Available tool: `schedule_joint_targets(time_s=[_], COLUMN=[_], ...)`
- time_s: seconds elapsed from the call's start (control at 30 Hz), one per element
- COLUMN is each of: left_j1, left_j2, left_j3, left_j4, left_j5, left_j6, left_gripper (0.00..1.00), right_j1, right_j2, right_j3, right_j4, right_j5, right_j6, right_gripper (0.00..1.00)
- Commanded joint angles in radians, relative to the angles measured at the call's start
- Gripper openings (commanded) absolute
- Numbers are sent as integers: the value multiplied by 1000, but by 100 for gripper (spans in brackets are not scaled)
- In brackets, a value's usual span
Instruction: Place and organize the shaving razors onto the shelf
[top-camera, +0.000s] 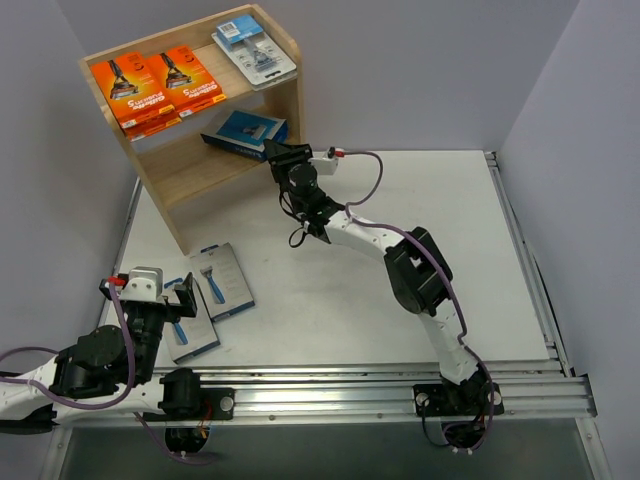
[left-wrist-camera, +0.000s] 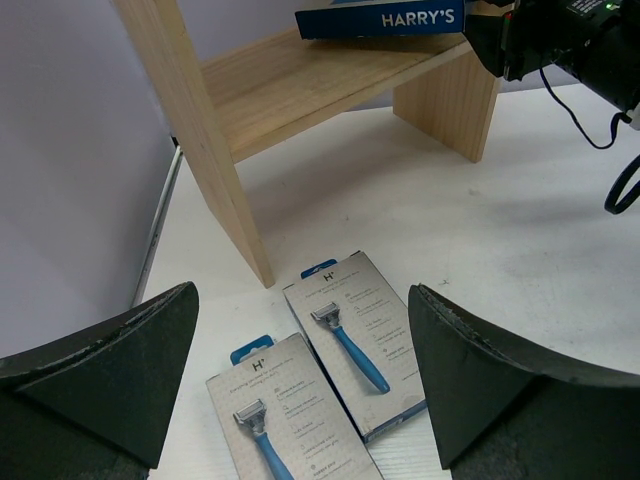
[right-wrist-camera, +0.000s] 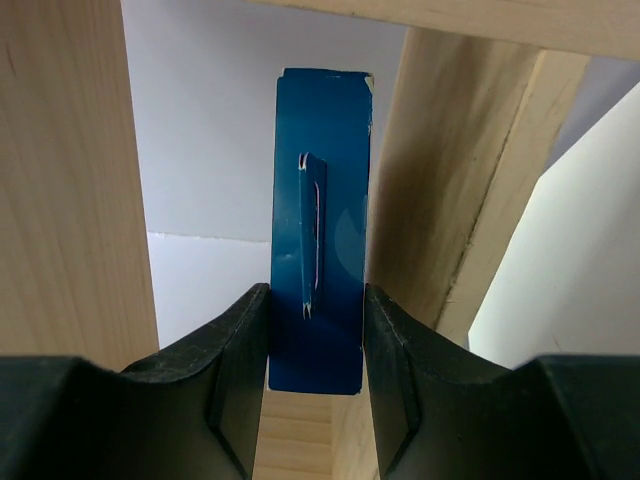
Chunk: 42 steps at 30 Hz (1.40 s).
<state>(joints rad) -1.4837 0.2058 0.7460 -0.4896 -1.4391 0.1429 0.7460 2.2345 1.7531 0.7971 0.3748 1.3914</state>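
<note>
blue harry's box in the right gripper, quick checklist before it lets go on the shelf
1. Right gripper shut on the blue box: ok, fingers press both sides.
2. Blue box over the lower tier: ok.
3. Box resting flat on that tier: cannot tell.
4. Room on the tier left of the box: ok, bare wood there.
5. Left gripper open, above the grey packs: ok.
6. Grey packs shelved: not ok, both lie on the table.
</note>
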Motion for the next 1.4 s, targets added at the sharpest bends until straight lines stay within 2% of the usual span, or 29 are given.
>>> schedule_joint_targets(time_s=[0.0, 0.27, 0.37, 0.4, 0.43, 0.47, 0.5, 0.6, 0.8, 1.13, 1.23, 1.33, 1.37], left_j1=[2, 2, 2, 2, 2, 2, 2, 2, 2, 3, 3, 3, 3], left_j2=[-3, -5, -9, -9, -9, -11, -11, -11, -11, -5, -5, -3, 1], left_j3=[12, 12, 12, 12, 12, 12, 12, 12, 13, 15, 15, 13, 15], left_j4=[3, -1, -4, -4, -4, -4, -6, -4, -6, -10, -12, -14, -17], left_j5=[5, 11, 12, 13, 14, 16, 16, 16, 16, 8, 6, 12, 13], left_j6=[-2, -5, -6, -8, -6, -6, -6, -5, -8, -12, -14, -16, -14], left_gripper=[95, 95, 95, 95, 95, 95, 95, 95, 95, 95, 95, 95, 95], right_j1=[24, 52, 53, 55, 53, 52, 50, 49, 12, -59, -69, -82, -86], right_j2=[14, 51, 65, 68, 68, 65, 51, 7, -74, -125, -147, -161, -161], right_j3=[71, 126, 137, 135, 135, 131, 112, 50, -47, -122, -153, -162, -162], right_j4=[83, 77, 71, 71, 68, 65, 60, 71, 64, 68, 79, 79, 82], right_j5=[102, 223, 208, 191, 182, 167, 145, 121, 6, -217, -229, -243, -249], right_j6=[31, 18, 17, 8, 6, 1, -6, -28, -32, -25, -37, -55, -51], right_gripper=[0, 0, 0, 4, 14, 26, 43, 57, 69, 72, 68, 58, 51])
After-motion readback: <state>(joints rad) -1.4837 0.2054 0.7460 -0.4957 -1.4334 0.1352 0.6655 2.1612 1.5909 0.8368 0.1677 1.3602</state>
